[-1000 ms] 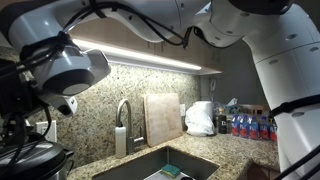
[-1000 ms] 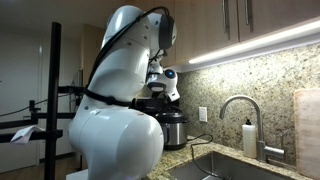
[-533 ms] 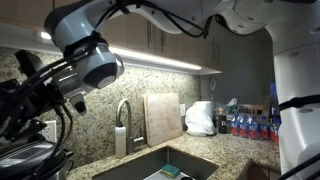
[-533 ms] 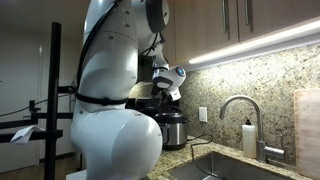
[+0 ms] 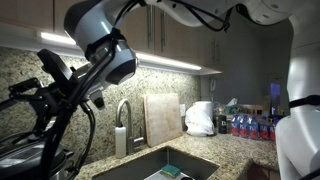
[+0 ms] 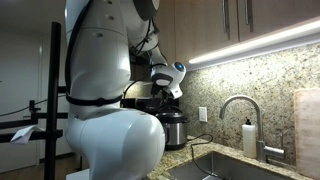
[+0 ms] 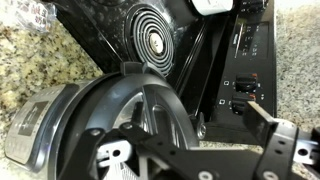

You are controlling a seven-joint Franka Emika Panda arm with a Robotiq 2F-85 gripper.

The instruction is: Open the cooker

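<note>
The cooker stands on the granite counter against the wall, with a silvery body and a dark lid. In an exterior view its lid shows at the bottom left, below my gripper. In the wrist view the domed lid and its arched handle fill the lower left. My gripper hovers close over the lid with its fingers spread apart, one finger pad at the right. It grips nothing. The lid is down on the cooker.
A black appliance with a ringed plate and a button panel sits beside the cooker. A steel sink, faucet, cutting board, white bag and bottles line the counter. My arm's white body hides much of the scene.
My arm has swung so the wrist shifted sideways over the cooker, and the black gripper fingers have come into the exterior view. The cooker lid has not moved.
</note>
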